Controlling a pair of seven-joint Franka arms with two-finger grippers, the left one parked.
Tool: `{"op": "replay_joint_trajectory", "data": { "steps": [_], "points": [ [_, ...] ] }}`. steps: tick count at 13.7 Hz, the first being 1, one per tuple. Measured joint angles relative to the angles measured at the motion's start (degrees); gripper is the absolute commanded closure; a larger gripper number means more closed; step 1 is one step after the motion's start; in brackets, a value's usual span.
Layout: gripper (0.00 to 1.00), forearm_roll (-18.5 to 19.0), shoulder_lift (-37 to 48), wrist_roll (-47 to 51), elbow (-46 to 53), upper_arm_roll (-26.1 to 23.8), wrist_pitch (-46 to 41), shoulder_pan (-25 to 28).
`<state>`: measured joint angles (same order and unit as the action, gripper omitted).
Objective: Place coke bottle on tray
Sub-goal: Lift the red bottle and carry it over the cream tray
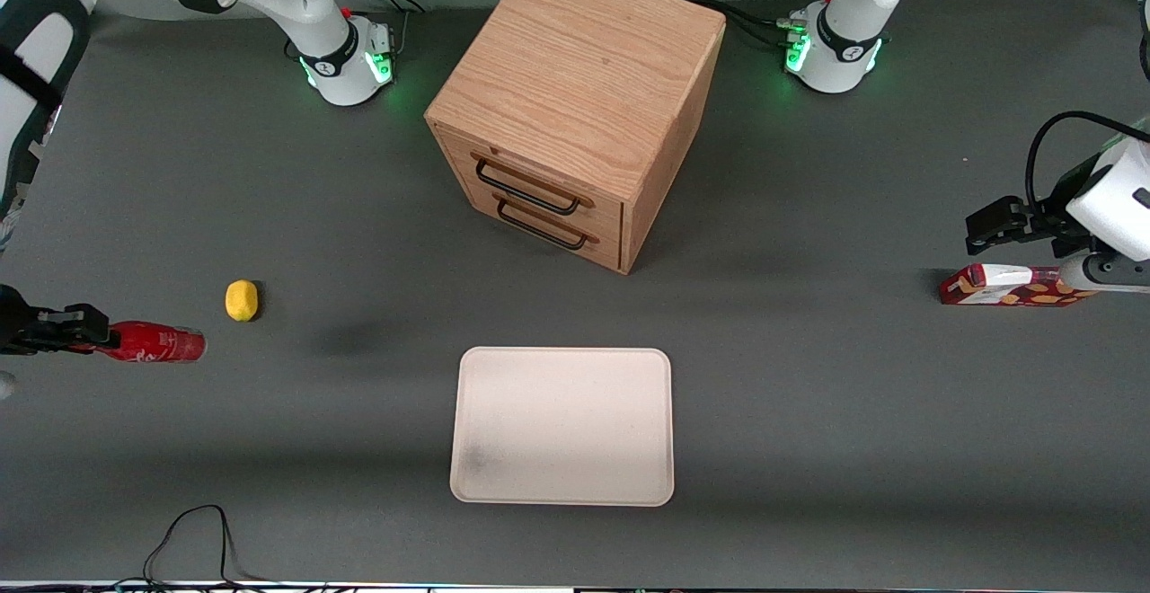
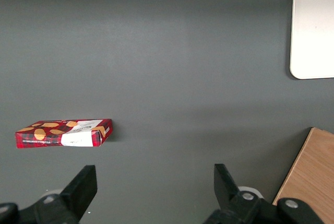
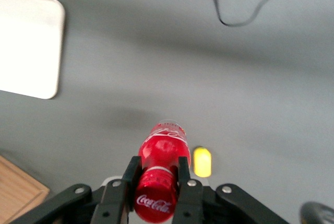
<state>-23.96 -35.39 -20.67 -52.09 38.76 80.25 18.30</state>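
Observation:
The coke bottle (image 1: pixel 154 345), slim and all red, hangs upright high over the working arm's end of the table. My right gripper (image 1: pixel 97 339) is shut on its cap end. In the right wrist view the two black fingers (image 3: pixel 131 173) press on the coke bottle's red cap with white lettering, with the gripper (image 3: pixel 156 165) around it. The bottle's base points down at the table. The tray (image 1: pixel 561 425) is a flat cream rectangle with a dark smudge in one corner, lying near the table's middle. The tray (image 3: pixel 26 41) has nothing on it.
A yellow lemon (image 1: pixel 241 300) sits lower than the bottle, a little farther from the front camera. A wooden two-drawer cabinet (image 1: pixel 575 108) stands farther back than the tray. A red patterned carton (image 1: pixel 1011 286) lies at the parked arm's end. A black cable (image 1: pixel 189 539) loops at the table's near edge.

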Motion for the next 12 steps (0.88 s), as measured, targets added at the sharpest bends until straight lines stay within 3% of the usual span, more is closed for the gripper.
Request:
{"op": "replay_joint_trajectory", "data": {
  "steps": [3, 5, 7, 12],
  "points": [
    [0.96, 0.38, -0.03, 8.76, 3.73, -7.78, -0.35, -0.13],
    [0.93, 2.78, -0.17, 14.42, 5.74, -15.02, 1.73, 0.25],
    [0.93, 9.79, -0.57, 18.38, 6.41, -23.38, 6.52, 0.99],
    [0.92, 31.98, -7.08, 31.98, 6.27, -44.2, 19.06, 1.49]
  ]
}}
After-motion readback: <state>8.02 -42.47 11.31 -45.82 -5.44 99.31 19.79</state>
